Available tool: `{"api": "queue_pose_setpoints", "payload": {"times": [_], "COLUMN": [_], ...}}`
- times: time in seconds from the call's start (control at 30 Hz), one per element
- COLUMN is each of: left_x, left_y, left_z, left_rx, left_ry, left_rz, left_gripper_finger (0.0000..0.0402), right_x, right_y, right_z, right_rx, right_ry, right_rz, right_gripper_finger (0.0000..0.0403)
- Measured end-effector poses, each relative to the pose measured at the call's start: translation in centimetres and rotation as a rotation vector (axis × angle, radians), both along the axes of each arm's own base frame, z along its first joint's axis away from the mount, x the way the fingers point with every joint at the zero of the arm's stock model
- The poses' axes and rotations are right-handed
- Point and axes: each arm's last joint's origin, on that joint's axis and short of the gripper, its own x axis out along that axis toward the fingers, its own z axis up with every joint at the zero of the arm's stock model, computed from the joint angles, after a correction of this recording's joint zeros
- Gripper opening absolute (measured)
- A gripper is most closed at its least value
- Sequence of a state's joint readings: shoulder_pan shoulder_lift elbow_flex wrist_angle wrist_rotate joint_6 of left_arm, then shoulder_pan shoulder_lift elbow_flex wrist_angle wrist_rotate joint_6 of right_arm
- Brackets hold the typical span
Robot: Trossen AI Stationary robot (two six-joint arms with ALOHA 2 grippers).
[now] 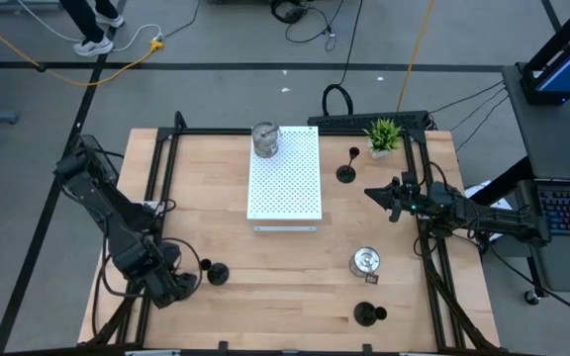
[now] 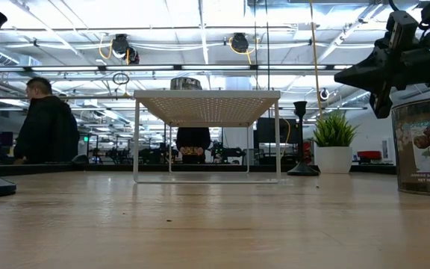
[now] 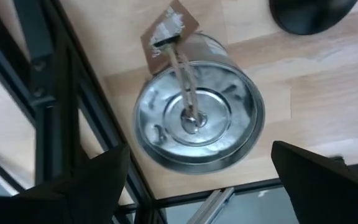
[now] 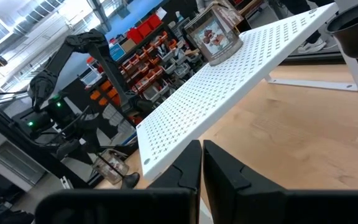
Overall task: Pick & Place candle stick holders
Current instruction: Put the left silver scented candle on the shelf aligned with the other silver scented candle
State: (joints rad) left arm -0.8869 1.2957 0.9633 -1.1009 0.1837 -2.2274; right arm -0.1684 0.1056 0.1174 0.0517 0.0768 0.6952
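My left gripper [image 1: 174, 285] is at the table's near left corner, pointing down, open. Its fingers are above a silver-lidded glass jar [image 3: 197, 118] with a tag on a string, which stands on its base on the table; they do not touch it. A black holder [image 1: 216, 272] stands just to the right of it. My right gripper [image 1: 389, 198] is shut and empty, above the table at the right, near a black holder [image 1: 347, 170]. Another glass jar [image 1: 265, 138] stands on the white board [image 1: 285, 183]. A glass jar [image 1: 366, 261] and a black holder [image 1: 369, 314] stand at the near right.
The white perforated board stands on legs at the table's far middle [image 2: 207, 104]. A green potted plant [image 1: 384, 133] stands at the far right. Black frame rails [image 1: 161, 188] run along the table's sides. People show in the room beyond the table [image 2: 47, 123].
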Motion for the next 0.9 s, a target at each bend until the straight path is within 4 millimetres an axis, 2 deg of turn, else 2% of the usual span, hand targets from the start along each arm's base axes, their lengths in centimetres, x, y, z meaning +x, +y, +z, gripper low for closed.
{"api": "queue_pose_setpoints", "payload": {"times": [0.9], "left_x": [0.1], "left_y": [-0.3], "left_z": [-1.6], "left_rx": [0.131], "left_ry": [-0.021], "left_rz": [-0.021], "left_gripper_finger": [0.0400], "right_x": [0.0], "right_y": [0.0], "right_z": [0.0], "right_rx": [0.000], "right_ry": [0.000], "right_rz": [0.000], "right_gripper_finger": [0.0009]}}
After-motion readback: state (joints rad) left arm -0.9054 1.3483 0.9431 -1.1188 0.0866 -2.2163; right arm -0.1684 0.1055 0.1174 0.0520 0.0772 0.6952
